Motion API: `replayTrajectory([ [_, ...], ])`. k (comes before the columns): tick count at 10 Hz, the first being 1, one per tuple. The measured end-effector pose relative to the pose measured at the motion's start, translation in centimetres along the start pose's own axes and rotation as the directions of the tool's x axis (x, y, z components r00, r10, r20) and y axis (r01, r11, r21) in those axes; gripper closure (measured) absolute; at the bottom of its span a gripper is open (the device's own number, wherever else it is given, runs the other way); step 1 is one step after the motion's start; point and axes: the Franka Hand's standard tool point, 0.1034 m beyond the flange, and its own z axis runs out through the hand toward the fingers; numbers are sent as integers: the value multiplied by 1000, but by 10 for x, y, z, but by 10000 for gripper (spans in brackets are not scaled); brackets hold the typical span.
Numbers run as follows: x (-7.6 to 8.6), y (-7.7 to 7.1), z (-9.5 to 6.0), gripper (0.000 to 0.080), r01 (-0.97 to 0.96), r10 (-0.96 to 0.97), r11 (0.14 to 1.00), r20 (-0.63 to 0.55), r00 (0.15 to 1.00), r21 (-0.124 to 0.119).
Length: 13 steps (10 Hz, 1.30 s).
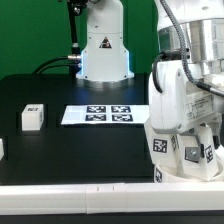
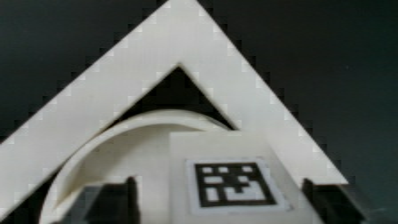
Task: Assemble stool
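Here, a blocky white leg (image 2: pixel 231 185) — square-tagged — sits by the round seat (image 2: pixel 151 122).

Even bright light, soft overall blur.

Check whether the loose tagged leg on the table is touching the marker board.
Apart. The exterior view shows bare black table between the leg, toward that view's left, and the marker board.
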Motion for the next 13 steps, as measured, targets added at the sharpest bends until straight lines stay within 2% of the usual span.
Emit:
replayTrajectory([
  [1, -6, 0, -7, 202, 56, -56, 998, 14, 998, 3],
  [2, -13, -2, -18, 202, 175, -175, 985, 31, 984, 9],
  [3, -19, -5, -31, 158, 302, -303, 953, 46, 952, 27],
  [4, -24, -9, -41, 152, 432, -434, 901, 54, 899, 46],
  [6, -23, -10, -41, 151, 544, -547, 837, 45, 836, 54],
  [8, -23, -12, -41, 151, 679, -681, 732, 27, 732, 57],
  [9, -26, -7, -45, 151, 793, -792, 610, 38, 609, 9],
  [11, -33, -9, -53, 151, 951, -947, 307, 79, 310, -44],
  [12, -28, -15, -54, 151, 990, -986, 136, 92, 138, -23],
  [13, -18, -24, -52, 151, 998, -993, 65, 101, 65, 0],
])
